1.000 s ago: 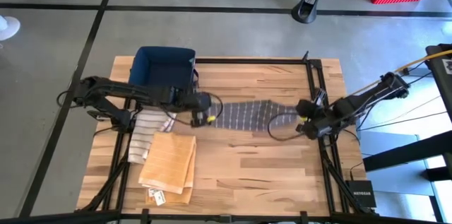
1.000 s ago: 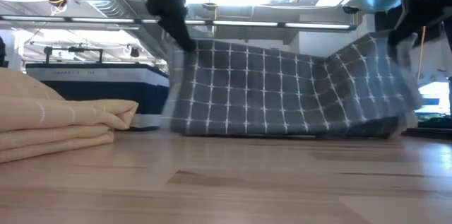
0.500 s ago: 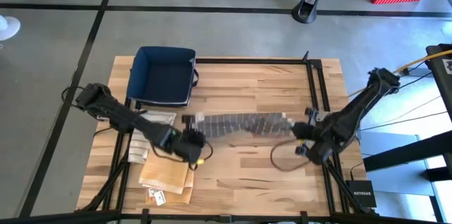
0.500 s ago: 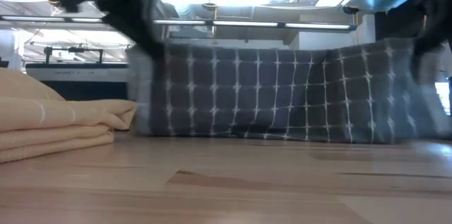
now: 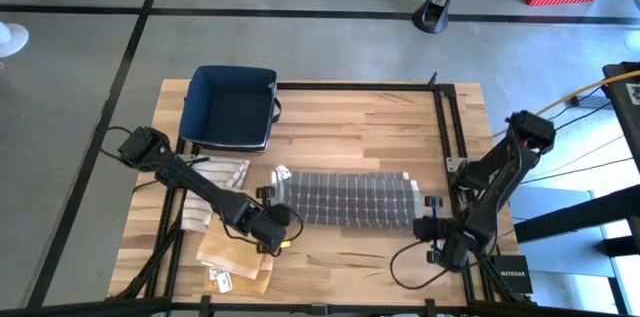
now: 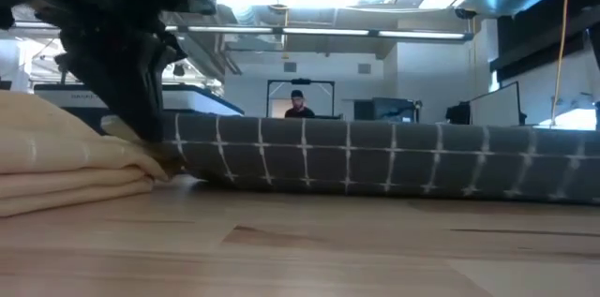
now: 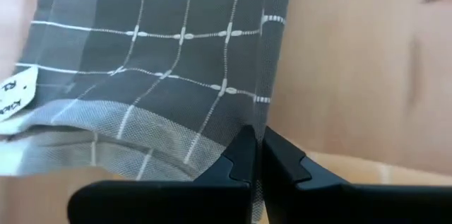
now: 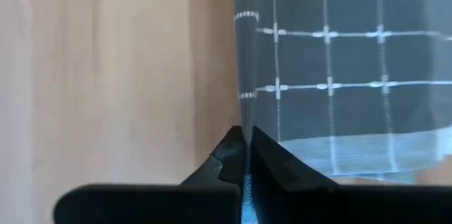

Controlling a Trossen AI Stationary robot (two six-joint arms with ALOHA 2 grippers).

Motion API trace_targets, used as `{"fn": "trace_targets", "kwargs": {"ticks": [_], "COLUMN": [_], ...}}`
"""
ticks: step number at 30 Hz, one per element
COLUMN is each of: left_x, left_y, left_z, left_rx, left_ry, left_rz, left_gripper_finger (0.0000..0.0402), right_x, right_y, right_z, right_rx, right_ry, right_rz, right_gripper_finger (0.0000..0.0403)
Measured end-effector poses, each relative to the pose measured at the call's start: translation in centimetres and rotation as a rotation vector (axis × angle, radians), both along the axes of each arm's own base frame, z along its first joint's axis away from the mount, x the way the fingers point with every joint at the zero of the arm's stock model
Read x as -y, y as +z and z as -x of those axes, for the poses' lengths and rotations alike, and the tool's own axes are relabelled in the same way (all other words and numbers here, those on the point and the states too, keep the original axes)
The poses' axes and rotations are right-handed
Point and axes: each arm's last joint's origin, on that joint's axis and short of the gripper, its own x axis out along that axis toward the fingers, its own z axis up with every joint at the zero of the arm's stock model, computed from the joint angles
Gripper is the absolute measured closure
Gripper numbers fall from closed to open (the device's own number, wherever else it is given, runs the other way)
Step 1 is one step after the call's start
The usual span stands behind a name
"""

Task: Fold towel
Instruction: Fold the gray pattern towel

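- Left gripper [image 7: 256,155] pinches one near corner of the grey checked towel [image 5: 345,198] (doubled over, its near edge held off the table [image 5: 380,117]).
- Right gripper [image 8: 245,155] clamps the other corner.

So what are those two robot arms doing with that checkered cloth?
They are folding it. The left gripper and the right gripper each have their fingers shut on a corner of the grey towel with white grid lines, which is doubled over, its near edge held above the wooden table. A folded tan towel sits beside it, and a dark blue bin stands behind.
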Motion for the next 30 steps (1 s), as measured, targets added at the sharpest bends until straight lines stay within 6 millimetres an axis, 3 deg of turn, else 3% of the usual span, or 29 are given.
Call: {"fn": "trace_targets", "kwargs": {"ticks": [6,11,14,18,21,24,27,30], "left_x": [0.3,-0.2,-0.2,-0.5,-0.6,-1.1,-1.8,-3.1], "left_y": [0.2,0.1,0.5,2.6,3.7,4.4,3.8,1.7], "left_z": [-0.6,-0.5,-0.7,-1.6,-2.6,-4.0,-5.3,-6.0], "left_rx": [0.045,-0.002,-0.059,-0.124,-0.032,0.162,0.297,0.258], "left_ry": [0.010,0.086,0.075,0.065,0.051,0.005,0.022,0.062], "left_rz": [0.097,0.167,0.283,0.488,0.492,0.357,0.165,0.090], "left_gripper_finger": [0.0394,0.0338,0.0290,0.0248,0.0239,0.0241,0.0249,0.0253], "right_x": [-1.2,-1.3,-1.6,-2.2,-2.1,-1.4,-0.5,0.6], "right_y": [-1.5,-1.8,-0.9,1.7,3.3,4.1,3.7,2.2], "right_z": [-0.5,-0.2,0.0,-0.6,-1.6,-2.7,-3.7,-4.4], "right_rx": [-0.059,-0.163,-0.270,-0.337,-0.208,0.050,0.325,0.412], "right_ry": [0.003,0.002,-0.003,-0.001,0.018,0.053,0.000,-0.060], "right_rz": [-0.060,-0.092,-0.151,-0.257,-0.240,-0.101,0.086,0.178], "right_gripper_finger": [0.0382,0.0340,0.0299,0.0255,0.0237,0.0231,0.0232,0.0235]}}
